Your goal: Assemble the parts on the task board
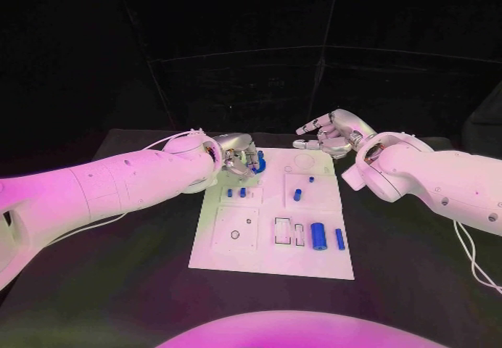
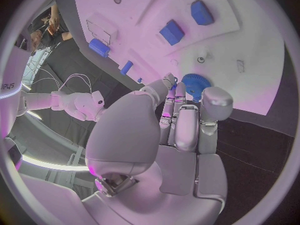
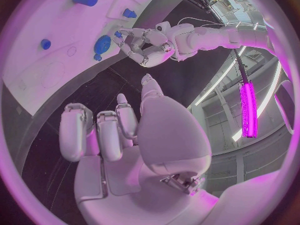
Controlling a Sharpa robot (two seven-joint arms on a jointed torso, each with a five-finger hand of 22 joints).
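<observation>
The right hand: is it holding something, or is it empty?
Empty. The right hand hangs beyond the board's far edge; its fingers are loosely curled with nothing between them.

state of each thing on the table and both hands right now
left hand: at the board's far left corner, fingertips at the blue gear
gear: flat on the board, not lifted
right hand: raised off the board's far right corner, holding nothing
board: flat on the table
big cylinder: lying on its side on the board
two small pegs: standing upright in the board
</observation>
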